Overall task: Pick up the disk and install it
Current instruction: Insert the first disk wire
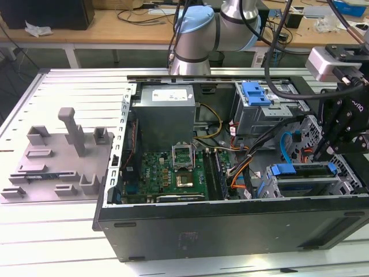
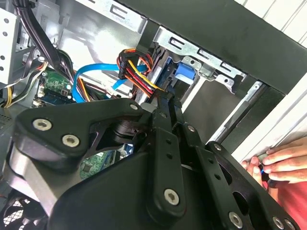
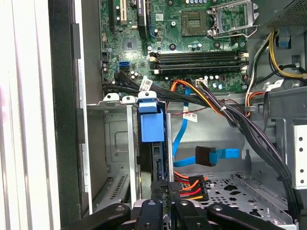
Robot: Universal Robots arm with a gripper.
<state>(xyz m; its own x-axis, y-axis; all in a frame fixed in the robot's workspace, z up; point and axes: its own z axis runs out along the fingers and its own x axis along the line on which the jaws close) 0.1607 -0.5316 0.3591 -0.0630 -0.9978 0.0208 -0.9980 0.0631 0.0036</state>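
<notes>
The disk [image 1: 302, 183], silver in its blue carrier, lies in the drive bay at the corner of the open computer case [image 1: 230, 231] on the exterior view's right. In the first wrist view the disk [image 3: 152, 122] stands edge-on in its metal slot, blue tab toward the motherboard. My gripper [image 1: 322, 153] hangs just over the bay. Its black fingers look shut, tips together at the disk's cable end [image 3: 167, 186], beside an orange, red and yellow power plug [image 3: 189, 187]. In the second wrist view the gripper [image 2: 165, 98] points at the blue carrier [image 2: 183, 72].
A grey power supply [image 1: 164, 112], the green motherboard [image 1: 173, 173], a blue latch piece [image 1: 256, 92] and loose black and blue cables [image 3: 216, 155] crowd the case. A grey fixture [image 1: 57, 156] lies on the table. A person's hand [image 2: 283, 160] rests by the case's outer wall.
</notes>
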